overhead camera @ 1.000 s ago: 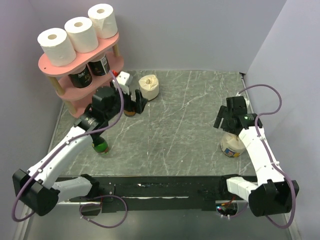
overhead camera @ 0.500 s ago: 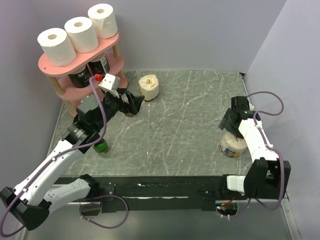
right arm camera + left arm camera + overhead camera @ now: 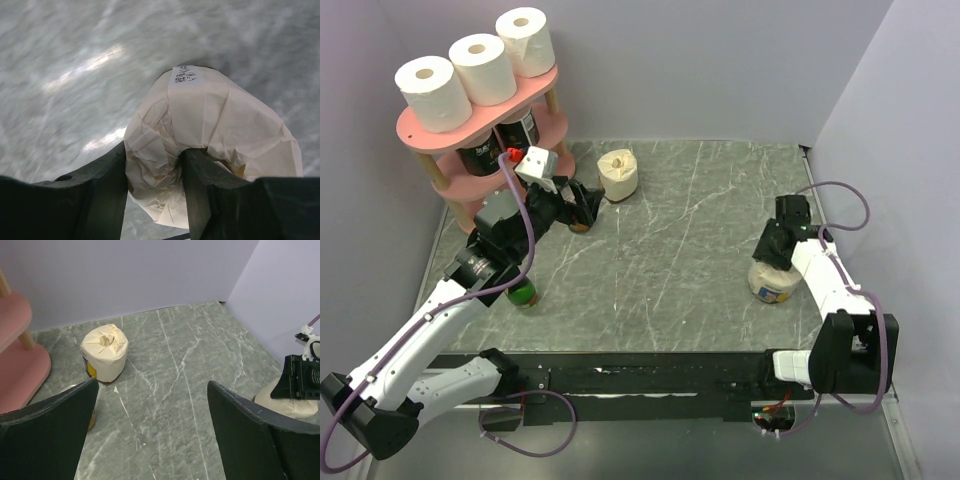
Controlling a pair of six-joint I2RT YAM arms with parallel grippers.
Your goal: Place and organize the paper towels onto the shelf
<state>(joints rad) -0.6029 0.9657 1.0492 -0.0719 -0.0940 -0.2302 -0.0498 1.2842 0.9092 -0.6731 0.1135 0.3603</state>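
While I stand watching, the right jaws are pressed in on a cream-wrapped roll (image 3: pixel 770 285) at the right side of the grey marbled worktop (image 3: pixel 700 220). From the wrist, the two dark fingers (image 3: pixel 100 190) pinch the crumpled paper at the roll's (image 3: pixel 220 130) top between them, and the roll moves with them over the worktop.

Over on the left, the left jaws are spread wide with nothing between them, and their fingers (image 3: pixel 50 435) frame a second wrapped roll (image 3: pixel 618 173) standing upright on the worktop just beside the foot of the pink shelf (image 3: pixel 420 137). That roll (image 3: pixel 104 359) has a dimpled, twisted top and a bit of yellow label low on its side.

Three white paper towels stand in a row on the shelf's top board: one at the near end (image 3: pixel 432 92), one in the middle (image 3: pixel 483 68), one at the far end (image 3: pixel 526 41), hollow cores up. Dark labelled cans (image 3: pixel 480 155) sit on the board below them. A small green thing (image 3: pixel 524 293) shows under the left arm, partly hidden; I cannot tell what it is.
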